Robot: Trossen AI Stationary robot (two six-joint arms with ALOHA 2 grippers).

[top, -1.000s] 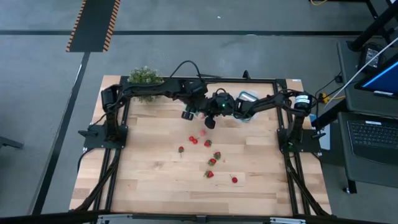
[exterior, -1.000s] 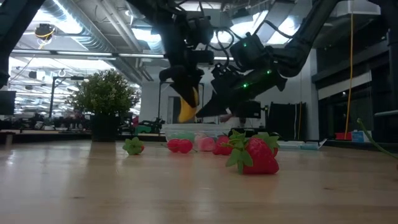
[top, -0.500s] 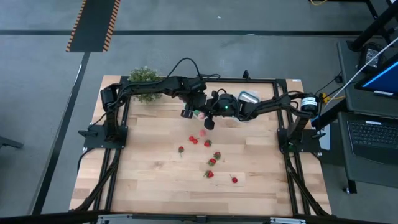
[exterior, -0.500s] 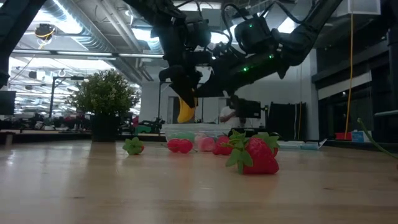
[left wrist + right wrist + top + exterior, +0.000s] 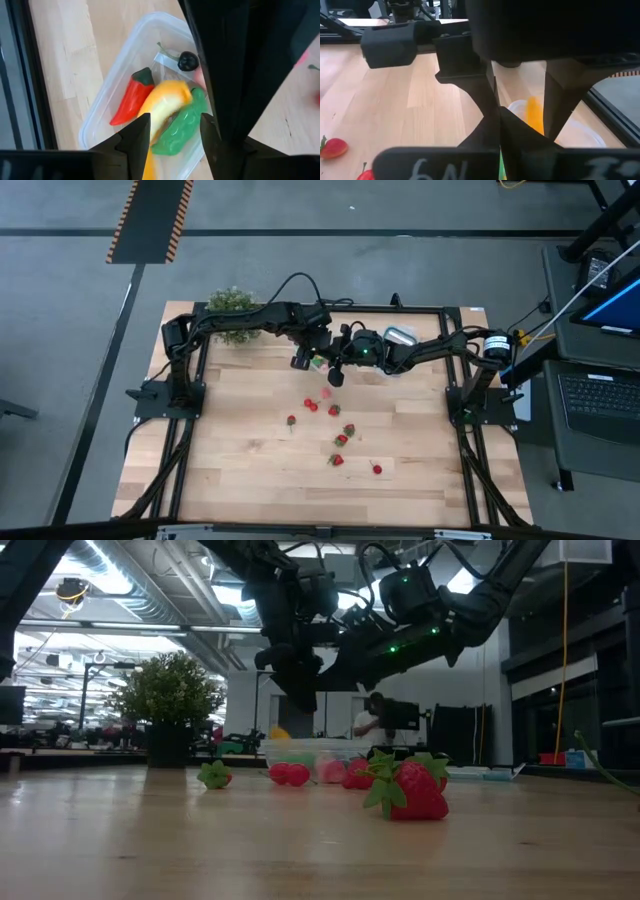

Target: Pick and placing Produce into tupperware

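The clear tupperware (image 5: 116, 75) stands at the far middle of the table (image 5: 250, 480). In it lie a red pepper (image 5: 131, 100), the yellow banana (image 5: 165, 102), a green piece (image 5: 182, 127) and a dark cherry (image 5: 188, 61). My left gripper (image 5: 172, 137) hangs open just above the tupperware (image 5: 321, 363), with the banana lying below the gap between its fingers. My right gripper (image 5: 337, 377) is shut and hovers beside the tupperware on the near right. Several strawberries (image 5: 336, 435) lie loose on the table nearer the middle.
A bushy potted plant (image 5: 232, 305) stands at the far left corner. A blue-rimmed clear piece (image 5: 400, 337) lies at the far right, behind my right arm. In the low view a big strawberry (image 5: 410, 790) lies closest to the near edge. The near half of the table holds some of the strawberries.
My left gripper has opened and let go of the banana, which has dropped from under its fingers into the tupperware. My right gripper has risen a little above the table and stays shut.
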